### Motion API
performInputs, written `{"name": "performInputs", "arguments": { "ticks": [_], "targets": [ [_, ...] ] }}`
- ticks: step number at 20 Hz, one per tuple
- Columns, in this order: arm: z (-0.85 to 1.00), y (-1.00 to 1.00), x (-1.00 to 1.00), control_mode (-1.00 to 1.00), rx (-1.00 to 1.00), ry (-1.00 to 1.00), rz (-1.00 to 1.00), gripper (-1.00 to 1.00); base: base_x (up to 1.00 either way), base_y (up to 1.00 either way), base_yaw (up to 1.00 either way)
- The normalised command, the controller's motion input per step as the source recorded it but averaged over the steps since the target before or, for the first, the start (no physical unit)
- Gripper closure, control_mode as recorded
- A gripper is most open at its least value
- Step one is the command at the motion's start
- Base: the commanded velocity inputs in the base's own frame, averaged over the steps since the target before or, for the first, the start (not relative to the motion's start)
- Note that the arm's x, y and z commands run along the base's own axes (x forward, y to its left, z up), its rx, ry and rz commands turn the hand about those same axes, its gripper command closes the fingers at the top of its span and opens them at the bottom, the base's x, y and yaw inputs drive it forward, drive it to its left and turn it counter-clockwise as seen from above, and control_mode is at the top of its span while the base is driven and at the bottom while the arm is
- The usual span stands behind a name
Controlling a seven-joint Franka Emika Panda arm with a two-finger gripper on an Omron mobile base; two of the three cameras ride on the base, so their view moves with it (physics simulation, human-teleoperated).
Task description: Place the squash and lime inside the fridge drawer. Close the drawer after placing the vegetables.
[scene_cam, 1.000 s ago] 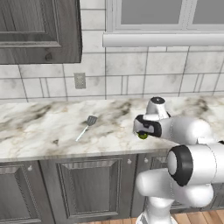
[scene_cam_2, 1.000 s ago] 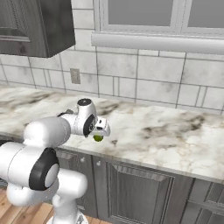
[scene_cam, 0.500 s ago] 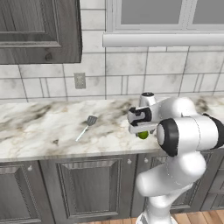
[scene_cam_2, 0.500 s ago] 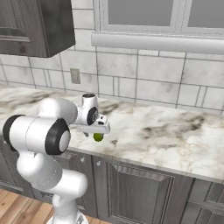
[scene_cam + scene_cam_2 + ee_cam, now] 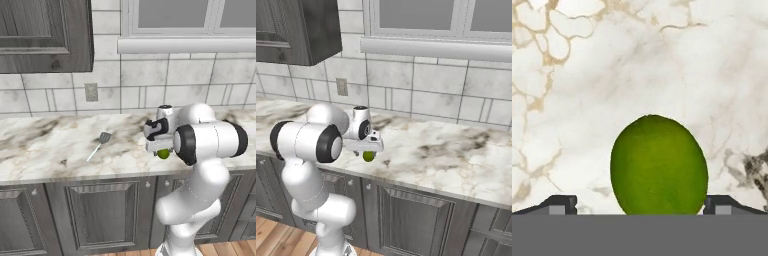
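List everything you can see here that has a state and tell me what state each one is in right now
gripper: open, pointing down over the counter
lime: not held, resting on the marble
spatula: lying flat on the counter, untouched
counter: marble top, with the lime on it
lower cabinet doors: closed
upper cabinet: closed

Countertop: white marble with grey-brown veining, running along a tiled wall above dark wood-grain cabinets. Two items lie on it: small spatula, left of centre, nearer the front edge than the back; lime, by the gripper.
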Motion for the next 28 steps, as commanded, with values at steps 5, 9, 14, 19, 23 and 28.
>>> {"name": "performInputs", "arguments": {
  "ticks": [5, 9, 14, 19, 23, 28],
  "targets": [
    [-0.31, -0.05, 0.21, -1.00, 0.00, 0.00, 0.05, -1.00, 0.00, 0.00, 0.00],
    [-0.30, -0.02, 0.04, -1.00, 0.00, 0.00, 0.06, -1.00, 0.00, 0.00, 0.00],
    [-0.34, -0.06, -0.31, -1.00, 0.00, 0.00, 0.05, -1.00, 0.00, 0.00, 0.00],
    [-0.31, -0.05, -0.25, -1.00, 0.00, 0.00, 0.06, -1.00, 0.00, 0.00, 0.00],
    [-0.26, 0.00, -0.06, -1.00, 0.00, 0.00, 0.07, 1.00, 0.00, 0.00, 0.00],
    [-0.07, 0.00, -0.12, -1.00, 0.00, -0.03, 0.08, 1.00, 0.00, 0.00, 0.00]
  ]
}}
